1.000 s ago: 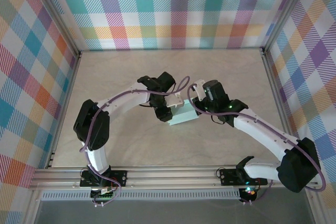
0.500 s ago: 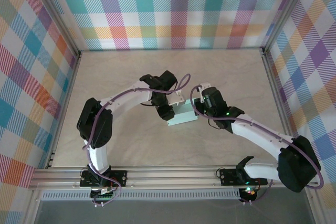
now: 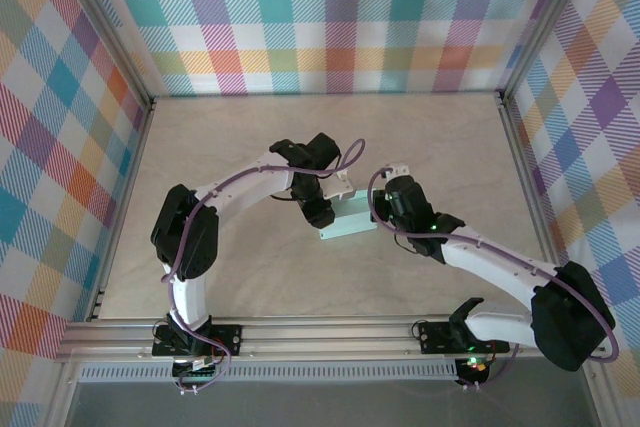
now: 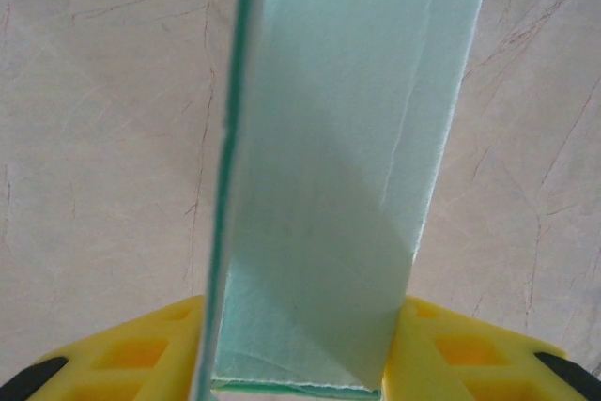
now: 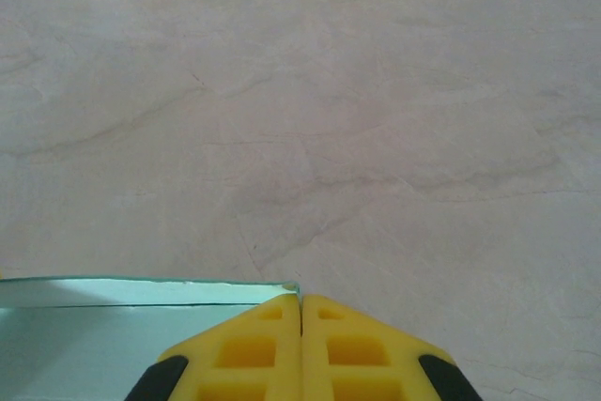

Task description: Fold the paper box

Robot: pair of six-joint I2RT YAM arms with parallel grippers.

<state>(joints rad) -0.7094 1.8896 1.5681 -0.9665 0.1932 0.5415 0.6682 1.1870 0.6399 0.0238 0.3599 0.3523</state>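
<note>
Near the middle of the surface [image 3: 230, 157] the left claw [image 4: 300, 368] clamps the paper box [image 4: 347, 138]; the right claw [image 5: 301, 349], pinched shut and empty, should press its edge squarely and gently.

The paper box [image 3: 348, 219] is pale mint-blue. The desk [image 3: 240, 137] is beige with faint marble veining. The walls [image 3: 330, 17] carry pastel plaid in teal, pink, orange, yellow and purple. The left hand [image 4: 299, 354] and right hand [image 5: 301, 331] have yellow fingers [image 4: 451, 354]. The arms [image 3: 500, 265] are white with black joints.

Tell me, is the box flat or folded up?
Folded up: the box shows as a small block with standing walls, clamped in the left gripper. Whether its ends are closed, cannot tell.
</note>
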